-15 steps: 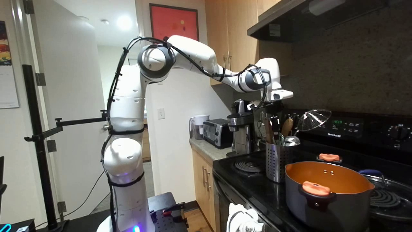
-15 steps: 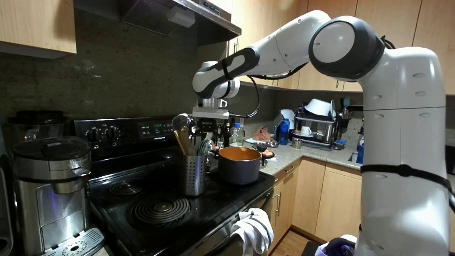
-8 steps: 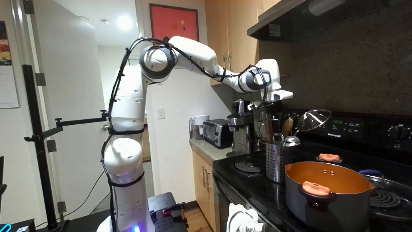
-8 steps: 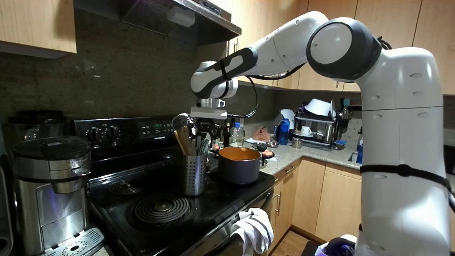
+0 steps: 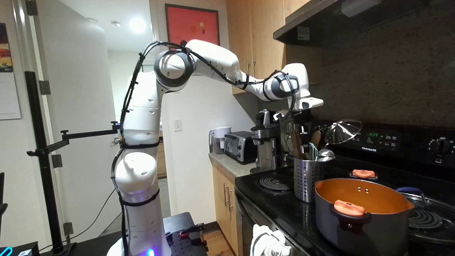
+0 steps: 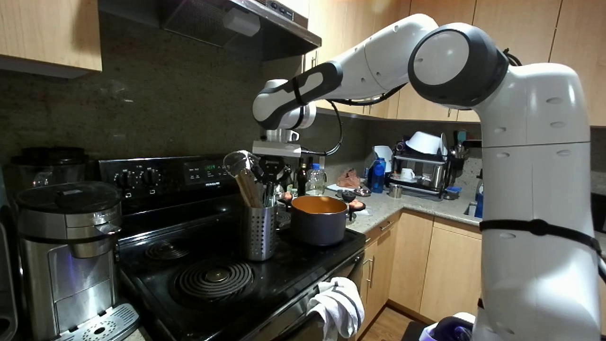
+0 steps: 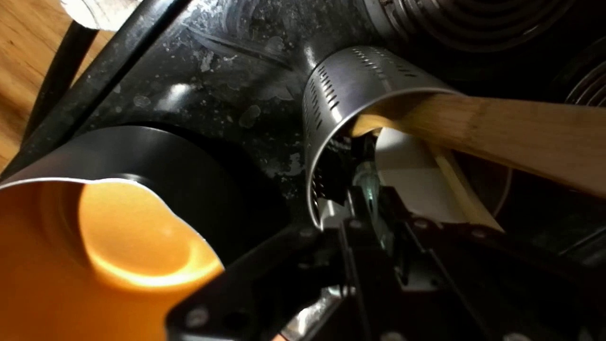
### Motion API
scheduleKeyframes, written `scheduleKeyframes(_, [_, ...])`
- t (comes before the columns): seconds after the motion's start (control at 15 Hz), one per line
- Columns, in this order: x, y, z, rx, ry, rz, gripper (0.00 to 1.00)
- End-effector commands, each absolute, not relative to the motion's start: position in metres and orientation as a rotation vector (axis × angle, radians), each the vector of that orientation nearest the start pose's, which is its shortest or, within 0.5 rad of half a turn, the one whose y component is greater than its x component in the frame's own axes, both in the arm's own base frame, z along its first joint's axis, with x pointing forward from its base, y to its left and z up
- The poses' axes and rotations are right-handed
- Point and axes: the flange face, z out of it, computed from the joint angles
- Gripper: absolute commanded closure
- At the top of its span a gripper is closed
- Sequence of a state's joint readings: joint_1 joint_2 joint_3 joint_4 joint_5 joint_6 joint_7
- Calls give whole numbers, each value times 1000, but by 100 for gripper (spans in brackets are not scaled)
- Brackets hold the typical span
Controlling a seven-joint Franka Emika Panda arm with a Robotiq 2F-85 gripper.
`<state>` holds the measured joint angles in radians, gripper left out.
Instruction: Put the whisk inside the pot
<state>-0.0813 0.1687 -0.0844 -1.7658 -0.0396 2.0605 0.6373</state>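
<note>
The whisk [image 7: 368, 179] stands in the steel utensil canister, its teal-tinted wire loops upward and its lower end hidden inside. My gripper [image 7: 371, 195] points down over the canister, its two fingers closed with the wires pinched between them. In both exterior views the gripper [image 6: 270, 182] sits among the utensil tops, and its fingertips are partly hidden there; the whisk's wires [image 5: 312, 152] show just above the canister rim. The pot [image 5: 359, 233], dark outside and orange inside with orange-topped handles, stands right beside the canister; the part of its inside in view is bare.
The perforated canister [image 5: 308, 183] also holds wooden utensils [image 7: 516, 132], a ladle [image 5: 325, 155] and a wire strainer [image 5: 343, 131] leaning out. A coffee machine [image 6: 71, 255] stands by the stove. The range hood [image 6: 255, 28] hangs above, and a towel [image 6: 337, 305] drapes the oven handle.
My gripper has gone from open to shut around the whisk. The whisk's wires have drawn together and shifted, and the strainer, ladle and wooden utensils have been nudged.
</note>
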Motion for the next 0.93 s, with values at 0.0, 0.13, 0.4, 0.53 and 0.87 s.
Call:
scheduleKeyframes(0.0, [614, -96, 495, -2900, 1211, -278, 98])
scheduleKeyframes(0.13, [614, -93, 504, -2894, 1196, -302, 98])
scheduleKeyframes(0.4, [610, -90, 528, -2874, 1183, -350, 98])
scheduleKeyframes(0.53, [603, -89, 546, -2864, 1176, -367, 98])
scheduleKeyframes(0.87, [576, -87, 593, -2892, 1151, -443, 98])
